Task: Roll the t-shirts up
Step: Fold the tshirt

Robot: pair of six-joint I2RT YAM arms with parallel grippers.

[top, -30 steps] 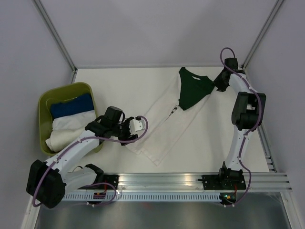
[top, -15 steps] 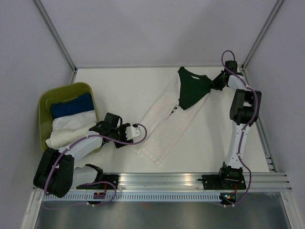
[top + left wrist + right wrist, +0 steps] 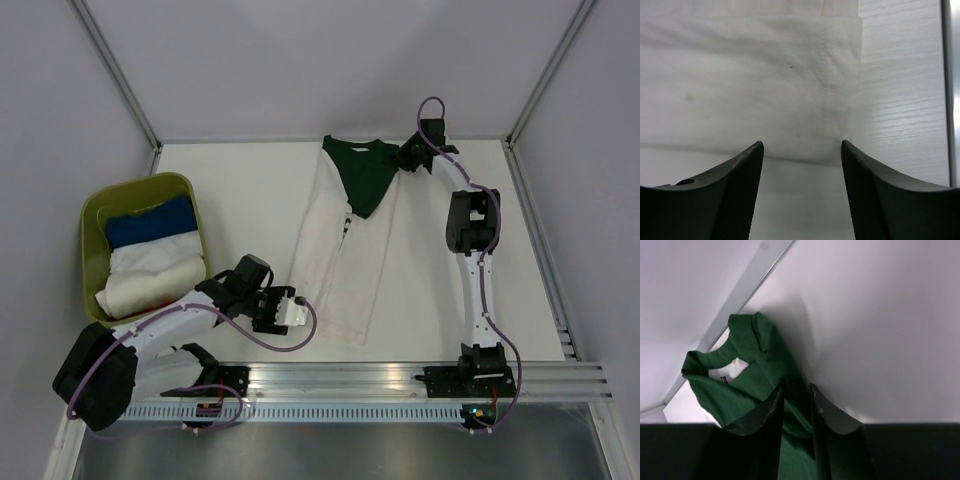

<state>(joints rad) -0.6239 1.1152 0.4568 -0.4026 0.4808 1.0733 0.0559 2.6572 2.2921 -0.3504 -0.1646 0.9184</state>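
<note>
The white t-shirt (image 3: pixel 330 270) lies as a long folded strip from the back of the table toward the near edge. Its far end, with the collar, is dark green. My right gripper (image 3: pixel 408 158) is at the green end's right edge and is shut on a fold of that green cloth (image 3: pixel 740 390), which passes between the fingers in the right wrist view (image 3: pixel 796 386). My left gripper (image 3: pixel 293 310) is low at the white shirt's near left edge. It is open (image 3: pixel 801 145), with the stitched hem (image 3: pixel 750 75) just ahead of its fingertips and nothing between them.
A yellow-green bin (image 3: pixel 140 185) stands at the left, holding folded blue and white cloth. A metal rail (image 3: pixel 400 380) runs along the near edge. Frame posts stand at the table's back corners, and the back wall is close behind the right gripper.
My right gripper has dragged the shirt's green end leftward along the back, and the white part has swung with it, so the strip lies straighter. My left gripper has moved nearer.
</note>
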